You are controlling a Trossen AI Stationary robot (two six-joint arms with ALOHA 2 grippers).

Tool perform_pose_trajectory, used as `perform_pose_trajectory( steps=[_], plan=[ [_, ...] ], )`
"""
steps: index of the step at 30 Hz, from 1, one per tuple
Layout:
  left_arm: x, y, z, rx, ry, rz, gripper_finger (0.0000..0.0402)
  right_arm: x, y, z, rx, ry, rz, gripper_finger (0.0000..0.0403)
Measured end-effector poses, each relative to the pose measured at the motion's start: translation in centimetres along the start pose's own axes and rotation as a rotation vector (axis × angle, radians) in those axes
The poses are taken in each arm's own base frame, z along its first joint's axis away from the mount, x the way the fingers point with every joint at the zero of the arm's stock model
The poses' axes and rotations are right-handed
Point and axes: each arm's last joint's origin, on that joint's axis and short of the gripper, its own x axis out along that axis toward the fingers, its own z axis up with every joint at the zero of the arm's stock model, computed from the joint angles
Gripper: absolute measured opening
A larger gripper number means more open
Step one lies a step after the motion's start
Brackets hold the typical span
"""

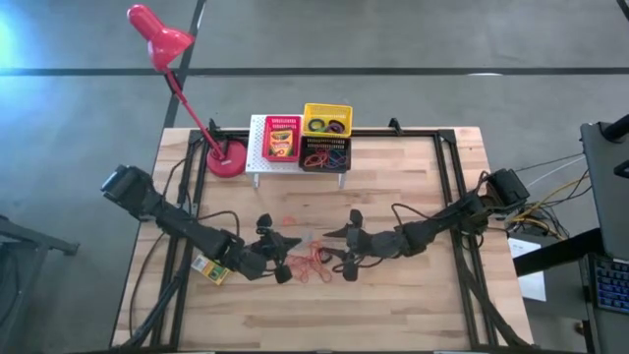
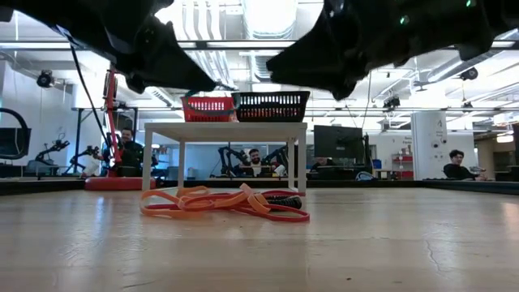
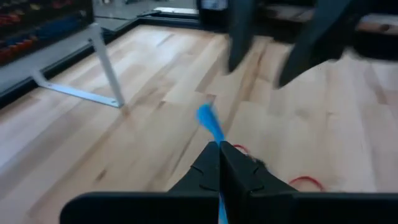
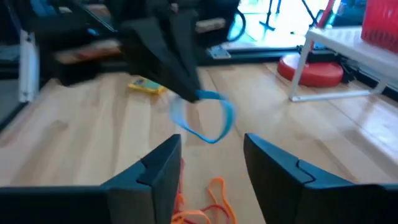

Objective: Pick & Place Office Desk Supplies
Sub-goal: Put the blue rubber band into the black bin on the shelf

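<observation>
Left gripper (image 3: 219,152) jaws pinched on blue band (image 3: 210,123) above table (image 3: 149,112).

A blue rubber band (image 4: 208,118), orange-red rubber bands (image 2: 223,202), red (image 1: 282,137), yellow (image 1: 326,120) and black baskets (image 1: 325,154), pale wood tabletop (image 1: 393,295).

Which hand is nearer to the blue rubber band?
The left. The left hand is shut on the blue rubber band and holds it above the table. The right hand is open just short of the band, facing it, not touching.
</observation>
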Motion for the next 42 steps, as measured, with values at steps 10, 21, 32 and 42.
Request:
perform_pose_trajectory(
  steps=[10, 21, 32, 42],
  plan=[
    [0.6, -0.6, -0.8, 0.0, 0.023, -0.063, 0.0001, 2.2, 0.3, -1.9, -0.024, 0.043, -0.021, 0.0171],
    [0.6, -0.6, -0.8, 0.011, 0.024, -0.067, 0.0003, 3.4, 1.0, -1.1, -0.105, 0.045, -0.02, 0.0107],
    [0.6, -0.4, -1.2, -0.014, 0.044, -0.074, 0.0021, 2.9, 1.0, -1.3, -0.106, 0.112, -0.025, 0.0012],
    [0.6, 1.1, -3.7, -0.145, 0.114, -0.023, 0.0167, 0.0, -0.1, 2.5, -0.078, 0.25, -0.075, 0.0011]
  ],
)
